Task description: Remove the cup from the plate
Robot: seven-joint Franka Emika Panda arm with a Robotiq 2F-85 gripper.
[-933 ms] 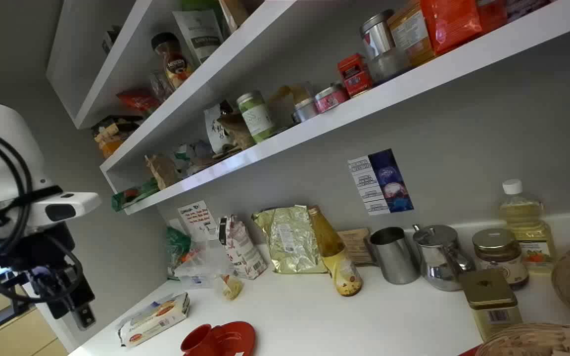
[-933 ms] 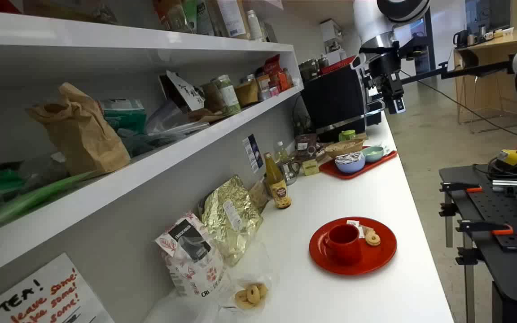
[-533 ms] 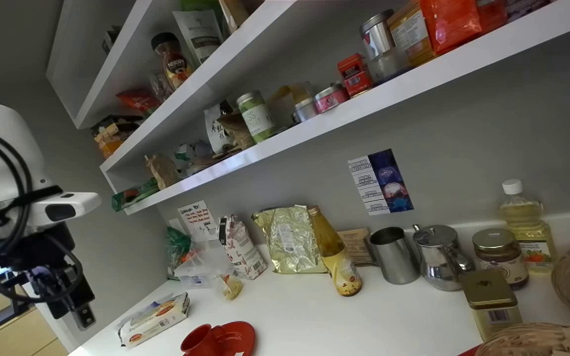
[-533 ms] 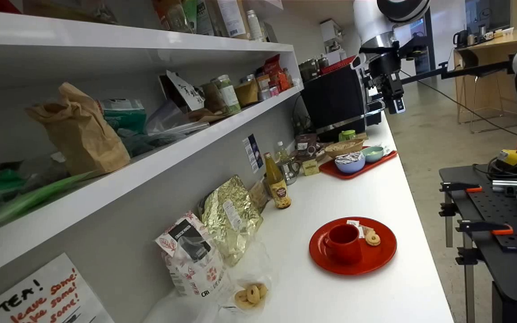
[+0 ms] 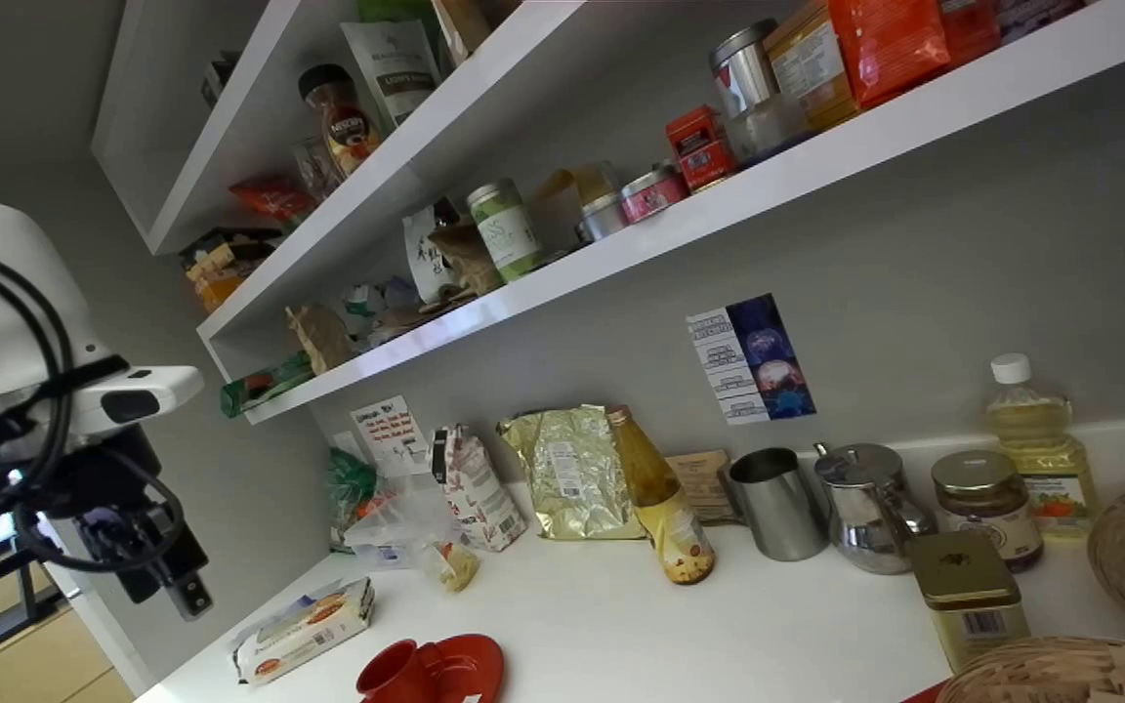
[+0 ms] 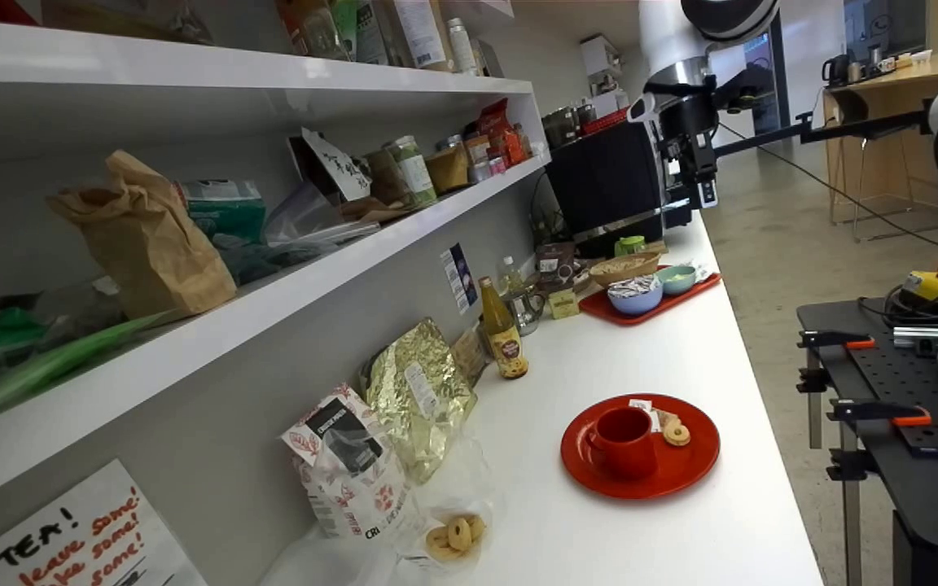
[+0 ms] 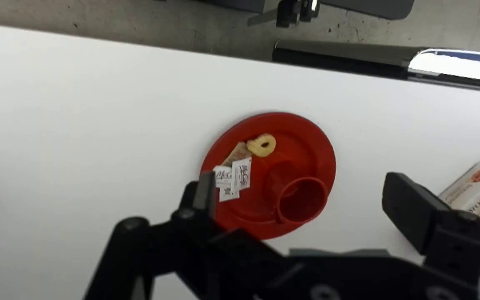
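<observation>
The small red cup stands upright on the round red plate, with its handle toward the wall side. In another exterior view the cup and plate are cut off by the bottom edge. My gripper hangs high above the counter, well clear of the plate. In the wrist view my gripper is open and empty. The cup appears below, between the fingers, and the left finger covers part of the plate's edge.
A ring biscuit and paper packets lie on the plate. A yellow bottle, gold bag and floury bag stand along the wall. A shelf overhangs them. A white package lies on the counter.
My gripper has shifted a little: rightward and slightly up in an exterior view, leftward toward the wall side in another. The cup and plate have not moved.
</observation>
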